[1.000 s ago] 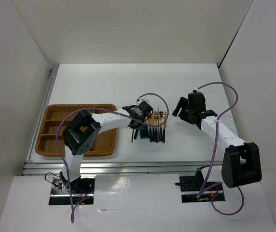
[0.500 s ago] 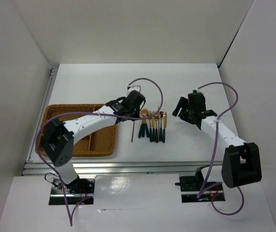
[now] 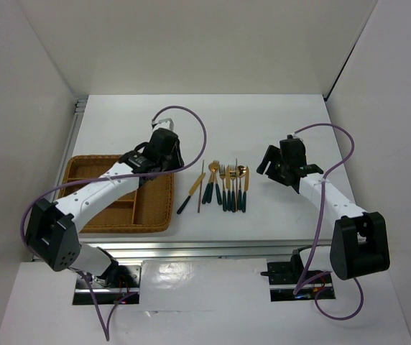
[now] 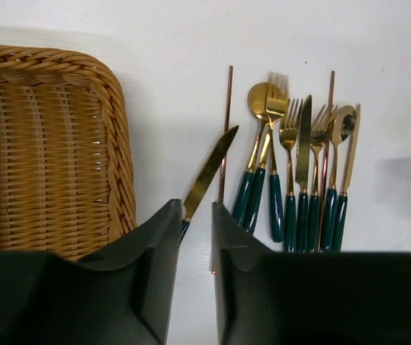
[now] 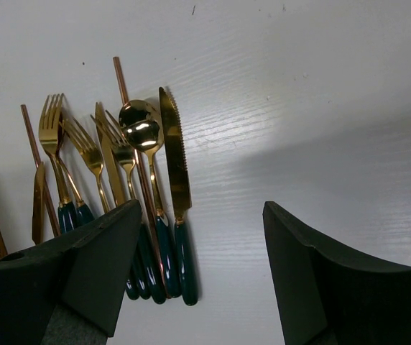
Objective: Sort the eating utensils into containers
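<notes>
Hovering over tray's [image 3: 172,208] upper-right corner, left gripper [image 3: 164,152] has jaws a slit apart, empty. Lone knife [image 3: 188,196] lies slanted on table [image 3: 277,122] betw. tray and stick [image 3: 201,188]; other utensils [image 3: 228,188] bunched center frame. Right gripper [image 3: 274,159], just right of them, gapes wide, empty

Table [image 3: 191,122] is viewed whole from above and behind. Wrist views are set low, close, angled down. Utensil row [image 3: 233,195] is shared by all three, wicker tray [image 3: 155,210] by top and left.
</notes>
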Controlling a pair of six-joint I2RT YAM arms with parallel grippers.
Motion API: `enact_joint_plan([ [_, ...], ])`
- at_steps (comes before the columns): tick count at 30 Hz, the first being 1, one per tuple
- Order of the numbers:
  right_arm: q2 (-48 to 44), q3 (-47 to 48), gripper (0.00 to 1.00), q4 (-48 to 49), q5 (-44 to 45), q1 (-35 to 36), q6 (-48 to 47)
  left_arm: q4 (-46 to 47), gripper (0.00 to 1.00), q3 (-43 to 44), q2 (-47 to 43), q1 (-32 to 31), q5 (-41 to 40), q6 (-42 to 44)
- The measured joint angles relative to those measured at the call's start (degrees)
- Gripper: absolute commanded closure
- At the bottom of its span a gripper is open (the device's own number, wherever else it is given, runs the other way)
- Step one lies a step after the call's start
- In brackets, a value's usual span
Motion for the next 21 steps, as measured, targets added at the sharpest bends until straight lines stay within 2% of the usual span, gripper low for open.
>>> enact_joint_plan([
  [1,-0.02,-0.02,0.24,0.00,-0.02,0.00,0.02,0.70,0.49,-0.79,-0.90,0.35,0.83,0.46],
  [4,-0.02,-0.09,0.24,0.02,-0.04,0.00,0.02,3.23,0.44,-2.60,-2.43,0.79,5.18,3.61],
  [10,-0.02,-0.11,0.24,0.02,-0.02,0.00,0.02,5.62,0.44,-5.55,-1.62,-0.74,11.10,9.03],
  [21,0.00,-0.11,0.24,0.02,-0.24,0.00,0.02,5.29,0.44,-7.74,4.37,-5.18,11.93,14.19],
])
